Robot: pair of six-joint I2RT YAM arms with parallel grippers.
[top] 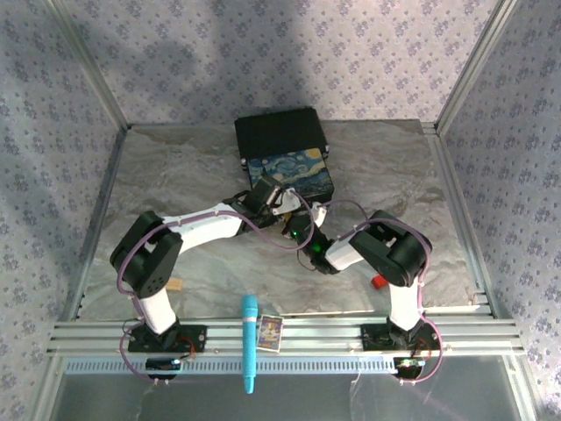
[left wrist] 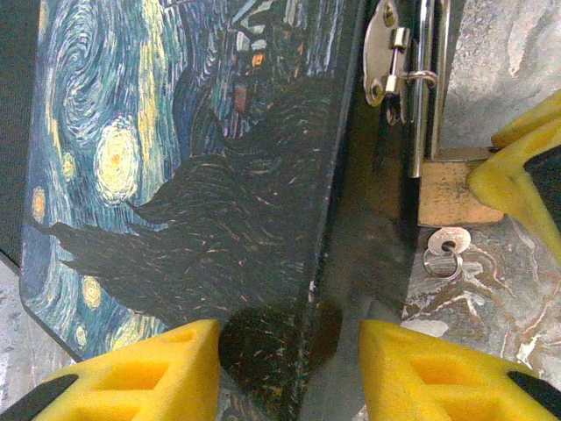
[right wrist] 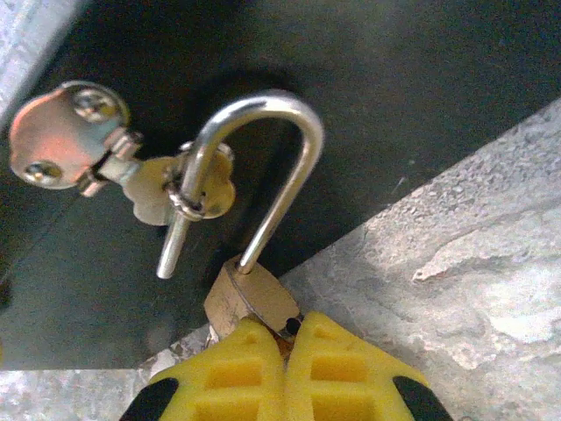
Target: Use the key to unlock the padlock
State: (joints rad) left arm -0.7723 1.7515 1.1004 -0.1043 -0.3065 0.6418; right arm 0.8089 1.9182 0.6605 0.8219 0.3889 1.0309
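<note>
Right pincer (right wrist: 285, 331) closed, tips at padlock (right wrist: 252, 294).

Brass padlock (right wrist: 250, 296), shackle open, on hasp (right wrist: 145, 191); silvery key (left wrist: 447, 246) beside.

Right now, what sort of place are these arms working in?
Probably a lab test cell: patterned fabric walls on aluminium posts enclose a marble-look tabletop, with a slotted mounting rail along its near edge.

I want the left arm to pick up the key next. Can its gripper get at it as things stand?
Probably not directly. The left gripper hangs over the painted box, and the key sits off to its side by the padlock, where the right gripper crowds it.
</note>
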